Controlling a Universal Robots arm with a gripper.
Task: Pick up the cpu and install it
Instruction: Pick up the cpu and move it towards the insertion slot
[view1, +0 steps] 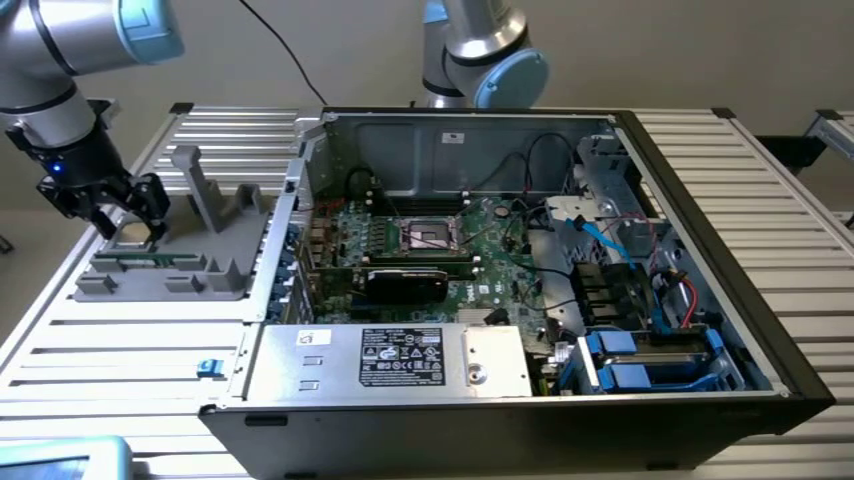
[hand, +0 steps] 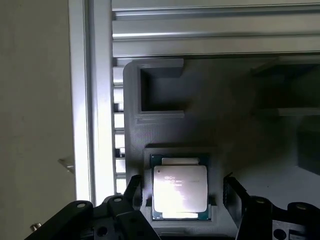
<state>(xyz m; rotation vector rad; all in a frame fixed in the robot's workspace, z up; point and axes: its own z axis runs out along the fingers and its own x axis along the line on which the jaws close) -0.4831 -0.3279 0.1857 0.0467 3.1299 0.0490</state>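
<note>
The cpu (hand: 179, 189), a flat square chip with a silvery top, lies in a recess of the grey holder tray (hand: 240, 125). My gripper (hand: 182, 192) hovers right over it, open, with one black finger (hand: 134, 189) on each side of the chip and not touching it. In the exterior view the gripper (view1: 118, 215) hangs over the cpu (view1: 131, 235) on the grey tray (view1: 174, 270) at that view's left. The black-framed socket (view1: 430, 234) sits in the middle of the green motherboard inside the open computer case (view1: 694, 200).
A silver power supply box with a white label (view1: 400, 358) lies along the case's front. Blue cables and drive bays (view1: 654, 350) fill the exterior view's right side of the case. Upright grey posts (view1: 200, 185) rise from the tray. A second arm's base (view1: 481, 50) stands behind the case.
</note>
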